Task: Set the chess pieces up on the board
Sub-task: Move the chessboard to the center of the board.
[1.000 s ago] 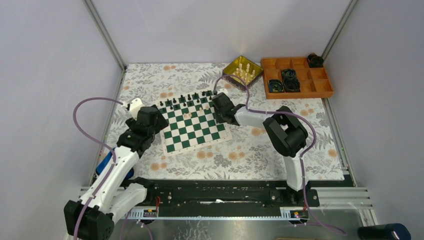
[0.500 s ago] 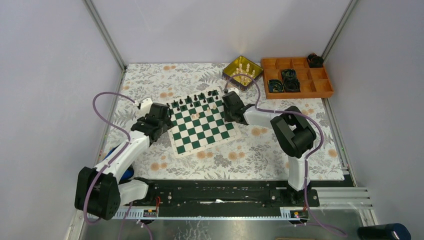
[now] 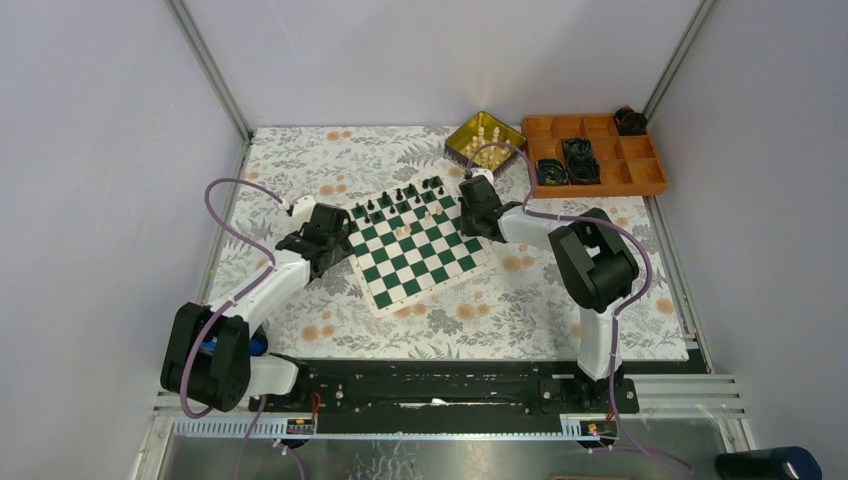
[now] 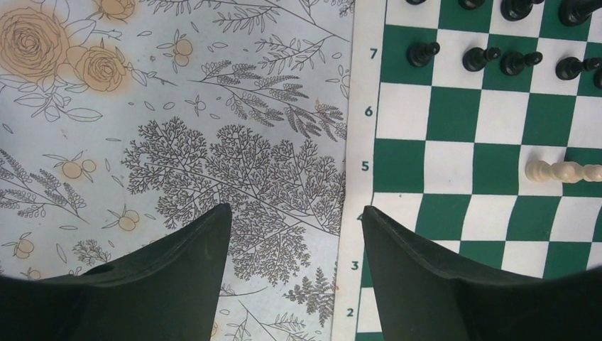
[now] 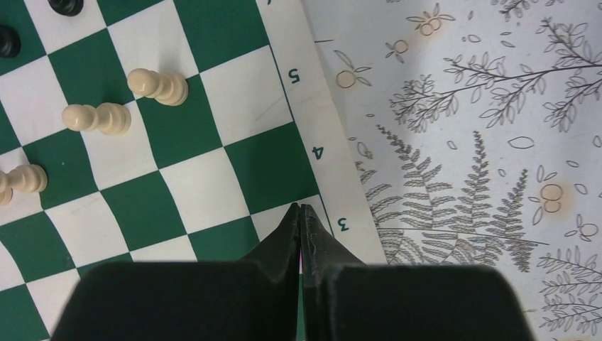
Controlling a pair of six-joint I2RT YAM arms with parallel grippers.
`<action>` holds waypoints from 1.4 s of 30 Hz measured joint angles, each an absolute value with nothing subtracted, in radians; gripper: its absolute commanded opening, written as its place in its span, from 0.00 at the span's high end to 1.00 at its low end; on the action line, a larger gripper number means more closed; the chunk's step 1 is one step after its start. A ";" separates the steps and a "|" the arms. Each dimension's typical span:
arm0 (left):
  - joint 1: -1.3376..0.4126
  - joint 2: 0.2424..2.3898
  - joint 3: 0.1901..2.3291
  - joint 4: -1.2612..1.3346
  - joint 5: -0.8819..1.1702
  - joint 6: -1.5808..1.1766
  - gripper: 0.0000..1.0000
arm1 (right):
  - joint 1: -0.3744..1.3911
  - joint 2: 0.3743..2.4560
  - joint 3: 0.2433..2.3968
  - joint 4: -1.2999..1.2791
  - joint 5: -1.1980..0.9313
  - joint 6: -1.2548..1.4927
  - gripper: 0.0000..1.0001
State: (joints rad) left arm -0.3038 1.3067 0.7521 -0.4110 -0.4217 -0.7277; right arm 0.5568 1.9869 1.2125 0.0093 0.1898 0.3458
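1. The board (image 3: 425, 262) lay tilted on the floral cloth (image 3: 300, 160).
2. Black chess pieces (image 3: 400, 193) lined the board's far ranks, and cream ones (image 5: 96, 117) sat mid-board.
3. The left gripper (image 4: 294, 209), jaws apart, straddled the board's left border.
4. The right gripper (image 5: 302, 207), jaws pressed together, pointed at the board's right border.

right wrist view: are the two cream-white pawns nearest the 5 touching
Apart: right wrist view shows green-and-white board between the cream-white pawn and its neighbour.
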 measured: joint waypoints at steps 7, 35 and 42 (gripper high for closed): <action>-0.307 1.329 0.771 -0.395 -0.421 -0.716 0.26 | 0.535 1.987 1.213 0.008 0.190 0.346 1.00; -0.307 1.311 0.834 -0.397 -0.409 -0.693 0.16 | 0.520 1.995 1.356 -0.255 0.192 0.304 0.45; -0.307 1.312 0.839 -0.398 -0.409 -0.693 0.16 | 0.519 2.022 1.454 -0.265 0.189 0.287 0.47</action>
